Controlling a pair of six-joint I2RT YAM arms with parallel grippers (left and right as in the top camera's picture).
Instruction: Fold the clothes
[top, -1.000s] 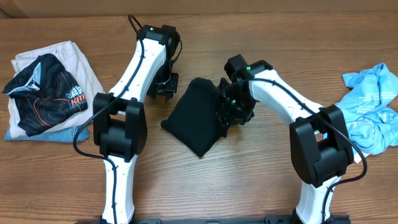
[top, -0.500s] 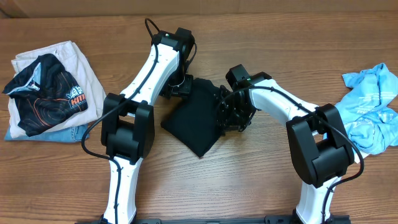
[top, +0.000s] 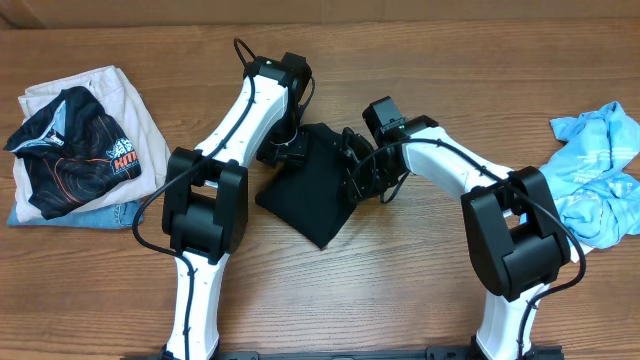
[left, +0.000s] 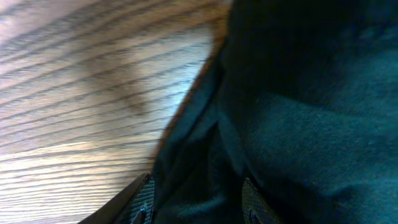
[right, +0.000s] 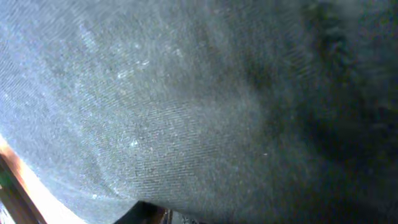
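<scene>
Wooden table (top: 420, 290), open wood near and far; black garment (top: 315, 195) mid-table. Left gripper (top: 284, 152) straddles its left edge, fingers apart; right gripper (top: 361, 177) at its right edge, spread unclear. Clothes pile (top: 70, 150) left, blue tee (top: 600, 175) right.

Overhead top-down; wrist views close on clothes (top: 315, 195)

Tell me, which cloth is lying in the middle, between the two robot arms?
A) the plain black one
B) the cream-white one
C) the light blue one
A: the plain black garment lies in the middle, while the light blue tee sits far to the right and the cream-white garment far to the left.
</scene>
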